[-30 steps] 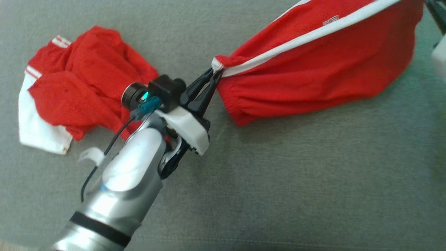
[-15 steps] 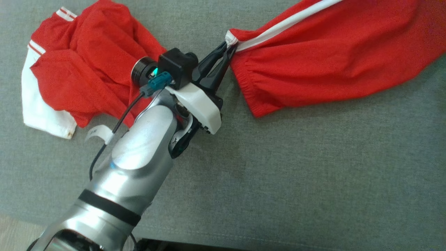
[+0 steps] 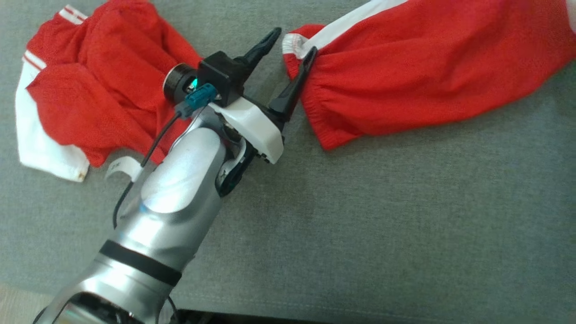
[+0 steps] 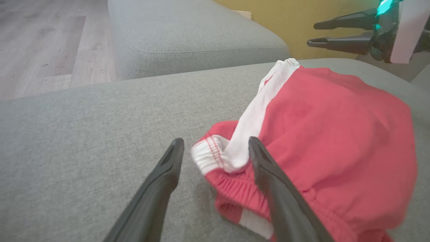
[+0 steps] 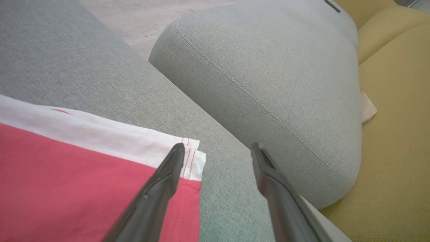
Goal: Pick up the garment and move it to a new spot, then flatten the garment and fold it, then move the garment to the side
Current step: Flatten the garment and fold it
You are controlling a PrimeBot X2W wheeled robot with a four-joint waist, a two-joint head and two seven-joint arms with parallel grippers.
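The garment, red shorts with a white side stripe and an elastic waistband, lies spread on the grey cushion. My left gripper is open, its two fingers straddling the waistband corner without gripping it. In the left wrist view the white-trimmed corner sits loose between that gripper's fingers. My right gripper is open above the garment's far white-striped hem corner. The right gripper also hangs open in the air beyond the garment in the left wrist view.
A second red and white garment lies crumpled at the left, behind my left wrist. A rounded grey cushion and a yellow seat lie beyond the garment's far end. Wooden floor shows past the cushion's edge.
Both grippers have opened and let go of the garment's ends. The garment, stretched between them before, now rests slack on the cushion. The head camera has shifted slightly.
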